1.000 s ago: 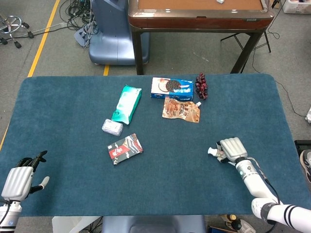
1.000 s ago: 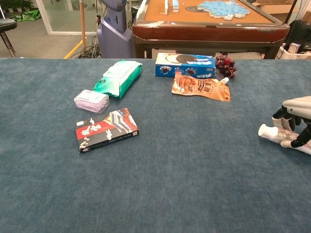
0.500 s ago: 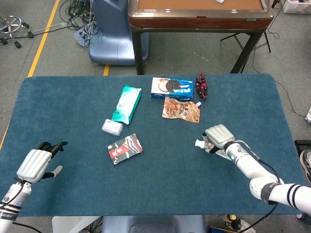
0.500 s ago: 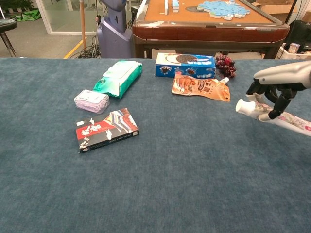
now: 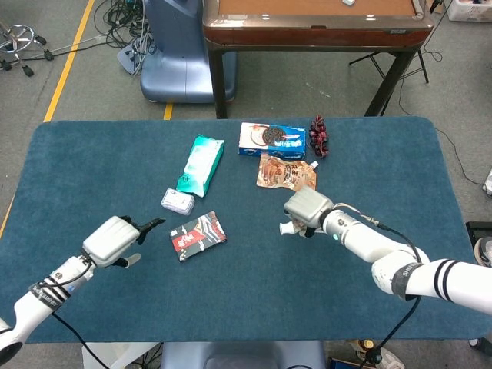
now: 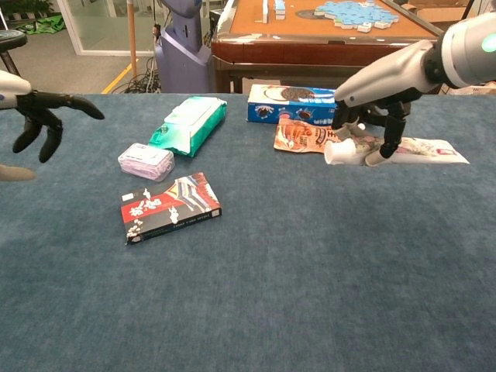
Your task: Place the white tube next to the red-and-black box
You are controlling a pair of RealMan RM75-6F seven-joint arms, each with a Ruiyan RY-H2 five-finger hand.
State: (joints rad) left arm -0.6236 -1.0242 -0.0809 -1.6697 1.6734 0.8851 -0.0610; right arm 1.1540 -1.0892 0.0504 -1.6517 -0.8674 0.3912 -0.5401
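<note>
My right hand (image 5: 307, 207) (image 6: 372, 124) grips the white tube (image 6: 403, 149) and holds it above the table, cap end (image 5: 287, 228) pointing left, right of centre. The red-and-black box (image 5: 197, 236) (image 6: 170, 207) lies flat left of centre, well apart from the tube. My left hand (image 5: 114, 240) (image 6: 43, 112) hovers open left of the box, its dark fingers spread and pointing at it.
A small wrapped packet (image 5: 177, 201) and a green wipes pack (image 5: 201, 164) lie behind the box. A blue cookie box (image 5: 271, 139), an orange pouch (image 5: 286, 174) and dark red grapes (image 5: 319, 136) sit at the back, close behind the right hand.
My right hand has lifted the tube off the table near the right edge and carried it left toward the centre. My left hand has come in toward the box.
</note>
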